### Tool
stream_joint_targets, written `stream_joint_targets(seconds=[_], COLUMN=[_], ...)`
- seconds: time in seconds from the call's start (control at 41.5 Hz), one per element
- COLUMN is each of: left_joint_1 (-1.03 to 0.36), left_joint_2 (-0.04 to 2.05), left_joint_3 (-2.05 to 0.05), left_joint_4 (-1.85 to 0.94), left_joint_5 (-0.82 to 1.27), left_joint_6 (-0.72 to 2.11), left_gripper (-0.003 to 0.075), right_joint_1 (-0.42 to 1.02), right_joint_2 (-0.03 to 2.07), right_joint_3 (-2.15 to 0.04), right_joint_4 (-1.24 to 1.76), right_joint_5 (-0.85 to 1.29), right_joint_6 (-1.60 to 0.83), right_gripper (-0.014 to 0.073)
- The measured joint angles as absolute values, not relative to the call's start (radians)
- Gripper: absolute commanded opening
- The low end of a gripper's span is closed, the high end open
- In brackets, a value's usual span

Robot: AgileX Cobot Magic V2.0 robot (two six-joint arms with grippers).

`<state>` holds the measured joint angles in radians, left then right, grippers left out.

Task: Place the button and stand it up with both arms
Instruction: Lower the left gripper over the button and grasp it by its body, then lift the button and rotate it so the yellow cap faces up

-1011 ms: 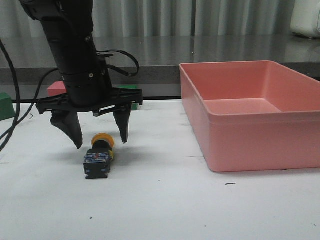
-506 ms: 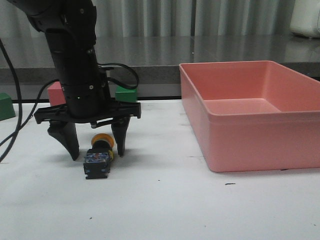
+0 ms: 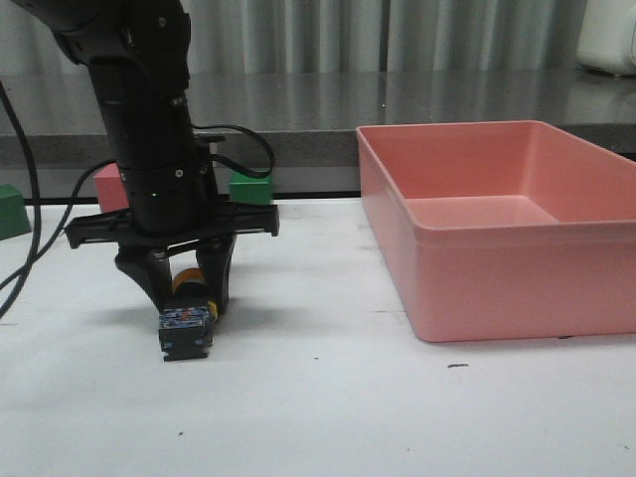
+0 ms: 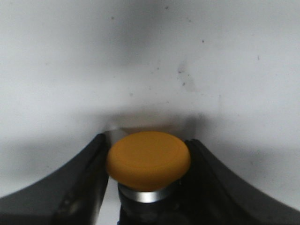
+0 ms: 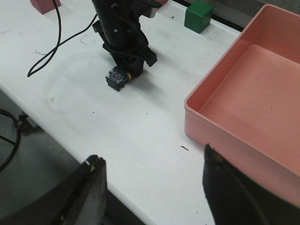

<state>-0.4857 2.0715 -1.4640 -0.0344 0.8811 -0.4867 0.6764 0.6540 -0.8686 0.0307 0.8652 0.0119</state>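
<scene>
The button [image 3: 188,326] lies on its side on the white table, its black-and-blue block toward the front and its yellow cap toward the back. My left gripper [image 3: 184,288] is down over it, its fingers shut on the collar just behind the cap. In the left wrist view the yellow cap [image 4: 148,159] sits between both fingers [image 4: 84,183]. The button also shows in the right wrist view [image 5: 118,78], under the left arm. My right gripper [image 5: 152,161] is open and empty, held high above the table's front edge.
A large pink bin [image 3: 497,224] stands at the right. A green cube [image 3: 250,187] and a pink cube [image 3: 111,186] sit behind the left arm. Another green block [image 3: 10,211] is at the far left. A black cable [image 5: 51,42] trails over the table.
My left gripper has come down over the button and closed its wide-open fingers onto it. The button has shifted slightly left.
</scene>
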Motion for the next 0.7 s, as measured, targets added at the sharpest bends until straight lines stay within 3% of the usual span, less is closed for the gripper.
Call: stream_joint_targets(seconds=[0.698], left_joint_1=[-0.472], left_joint_2=[2.003], left_joint_3=[-1.592], left_joint_4=[0.008], left_joint_5=[1.026], left_joint_6=[-0.271], left_gripper=[0.0199], right_joint_1=[0.676], right_joint_2=[0.654], right_joint_3=[-0.869], right_joint_4=[0.031], right_joint_5=[0.865], right_joint_6=[0.012], right_gripper=[0.0468])
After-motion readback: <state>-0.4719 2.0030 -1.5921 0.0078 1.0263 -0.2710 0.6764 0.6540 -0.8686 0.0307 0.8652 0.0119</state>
